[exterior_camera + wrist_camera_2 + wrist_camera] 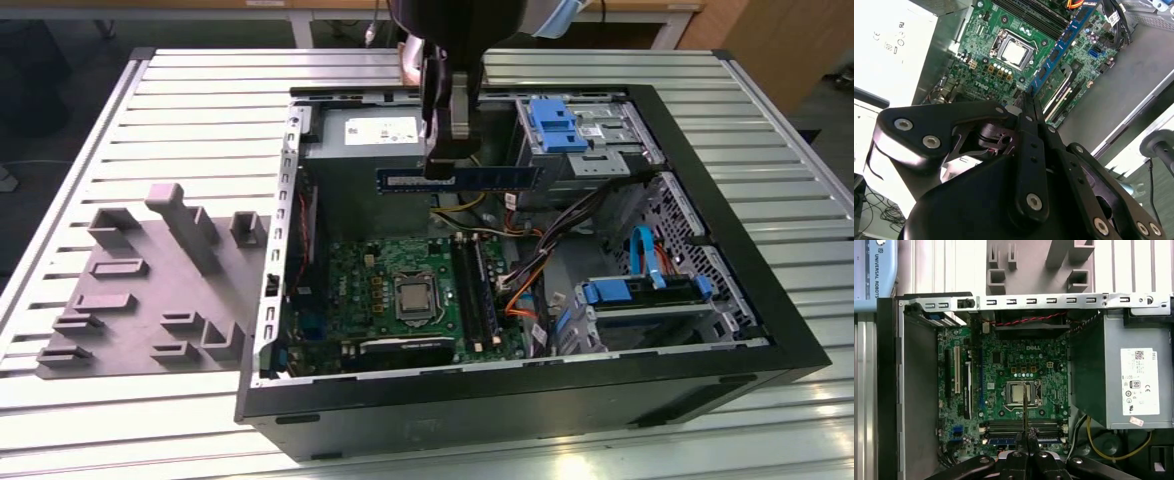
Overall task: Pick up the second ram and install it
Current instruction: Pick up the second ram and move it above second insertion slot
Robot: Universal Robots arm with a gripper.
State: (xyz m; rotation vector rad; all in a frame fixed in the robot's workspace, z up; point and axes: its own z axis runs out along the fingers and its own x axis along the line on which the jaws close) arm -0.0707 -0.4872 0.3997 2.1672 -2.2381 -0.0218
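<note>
**Item:** second ram (pixel 501 178), 1 long, flat, dark-blue circuit-board stick.

**Location:** held level in the air above the open computer case (pixel 534 410), roughly over the CPU socket and memory slots of the motherboard. It touches nothing below it. In the second wrist view it runs out from the fingertips across the board.

**Holder:** gripper (pixel 450 168), its 2 jaws clenched on the stick's flat faces near mid-length, with both ends projecting free.

**Seat:** black memory slots (pixel 471 280) beside the CPU socket (pixel 414 297), lower in the case and apart from the stick.

**Handling (judged):**
- Light, thin and stiff along its length, but liable to crack or flex if twisted.
- The faces are smooth, so it could slip under a downward push.
- The best hold is the present one: central and balanced, pinching the faces and leaving the contact edge bare.

**Also present:** grey moulded holder tray (pixel 147 290) on the slatted table (pixel 200 90), to the exterior view's left of the case.
</note>
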